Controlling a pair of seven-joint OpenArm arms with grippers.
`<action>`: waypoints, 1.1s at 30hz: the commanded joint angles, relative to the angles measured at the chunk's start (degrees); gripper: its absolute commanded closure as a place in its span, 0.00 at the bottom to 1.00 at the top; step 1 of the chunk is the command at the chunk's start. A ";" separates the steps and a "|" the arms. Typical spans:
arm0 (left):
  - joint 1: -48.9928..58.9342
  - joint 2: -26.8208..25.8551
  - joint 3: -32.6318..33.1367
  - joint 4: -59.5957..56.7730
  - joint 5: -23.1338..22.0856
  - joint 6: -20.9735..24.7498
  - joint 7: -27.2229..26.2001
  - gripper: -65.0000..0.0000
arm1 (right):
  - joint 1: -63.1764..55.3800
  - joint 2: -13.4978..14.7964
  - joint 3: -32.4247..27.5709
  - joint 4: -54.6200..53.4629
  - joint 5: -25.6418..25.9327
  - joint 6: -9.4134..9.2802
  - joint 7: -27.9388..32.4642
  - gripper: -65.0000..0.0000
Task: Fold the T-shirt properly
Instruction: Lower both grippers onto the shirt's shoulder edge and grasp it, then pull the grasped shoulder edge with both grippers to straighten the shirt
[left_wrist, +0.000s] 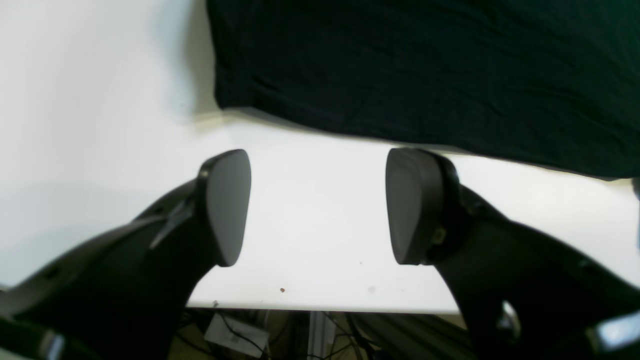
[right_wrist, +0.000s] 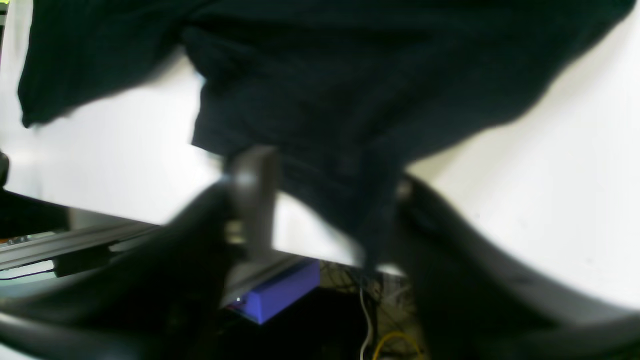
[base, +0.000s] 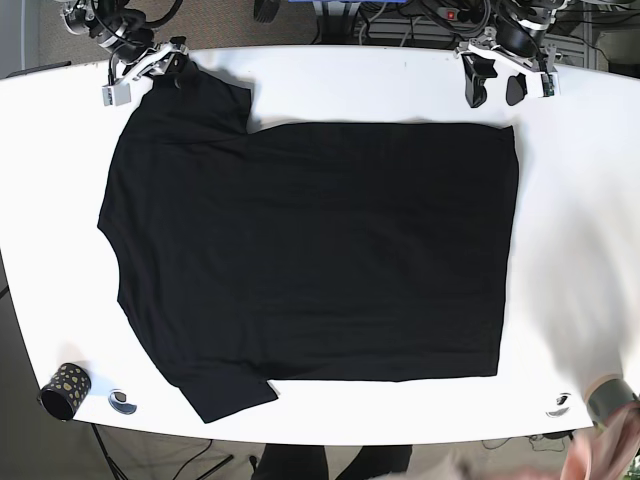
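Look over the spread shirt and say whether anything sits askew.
The T-shirt lies mostly flat, but its far sleeve is pulled up toward the table edge, bunched at the right gripper. The left gripper hangs open, clear of the hem.

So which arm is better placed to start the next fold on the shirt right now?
Right, probably. The right gripper already has sleeve fabric of the T-shirt between its fingers, though blur hides the grip. The left gripper is open over bare table, just short of the hem.

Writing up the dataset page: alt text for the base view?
Black T-shirt spread flat on a white table, seen from above. The right gripper sits at the sleeve; the left gripper hovers open near the hem corner.
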 joint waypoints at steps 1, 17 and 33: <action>0.28 -0.21 -0.16 0.91 -0.75 -0.31 -1.18 0.41 | 0.01 0.97 0.06 0.34 -1.41 -0.29 -1.16 0.78; -9.74 -0.04 -11.68 -2.34 -16.84 -0.31 16.75 0.41 | 0.62 2.81 1.73 0.43 -1.32 -0.29 -1.07 1.00; -17.83 -0.48 -10.71 -10.69 -16.58 -0.40 22.82 0.41 | 1.94 2.81 2.52 0.52 -1.32 -0.29 -1.25 1.00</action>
